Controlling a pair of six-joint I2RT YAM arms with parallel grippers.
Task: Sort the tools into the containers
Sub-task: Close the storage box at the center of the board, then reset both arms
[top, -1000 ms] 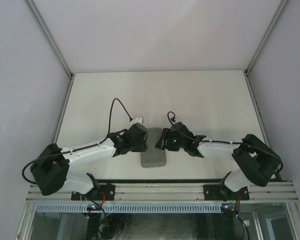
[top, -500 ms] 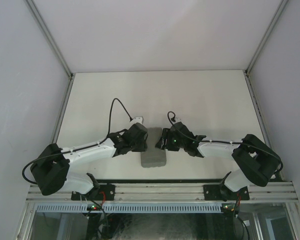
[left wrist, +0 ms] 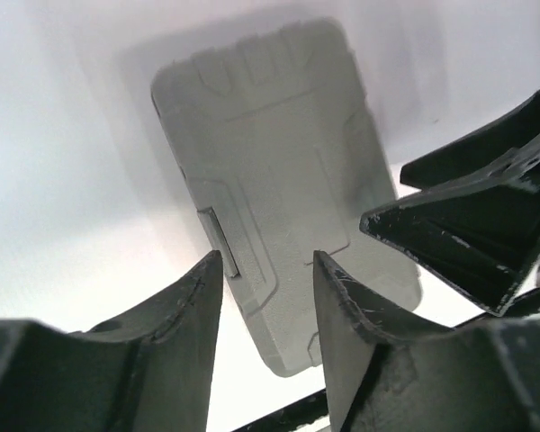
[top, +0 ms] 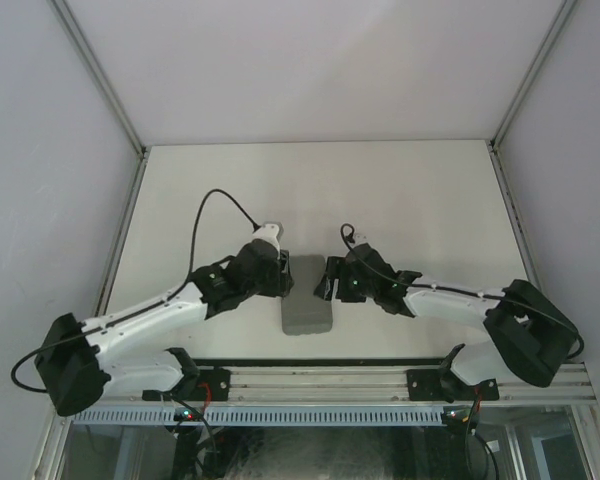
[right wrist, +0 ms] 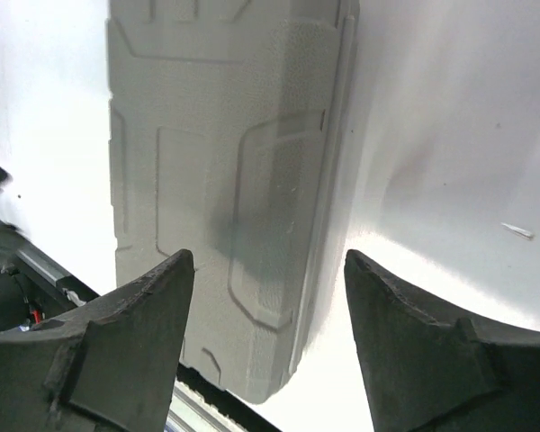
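Observation:
The container, a grey rounded-corner case (top: 308, 302), lies closed on the white table between my two arms. No tools are in view. My left gripper (top: 284, 276) hovers at the case's left long edge, open and holding nothing. From the left wrist, the case (left wrist: 279, 171) lies beyond the left gripper (left wrist: 266, 261), with its latch edge between the fingers. My right gripper (top: 326, 281) is at the case's right edge, also open. In the right wrist view the case (right wrist: 225, 135) and its right edge show between the spread fingers of the right gripper (right wrist: 268, 256).
The aluminium rail (top: 320, 385) with both arm bases runs along the near table edge, just in front of the case's near end. Grey walls enclose the table on three sides. Both fingers of the right gripper (left wrist: 468, 234) show at the right of the left wrist view.
The left arm has stretched out, its elbow dropping to the lower left. The right arm has shifted slightly and its jaws have spread wider. The case has not moved.

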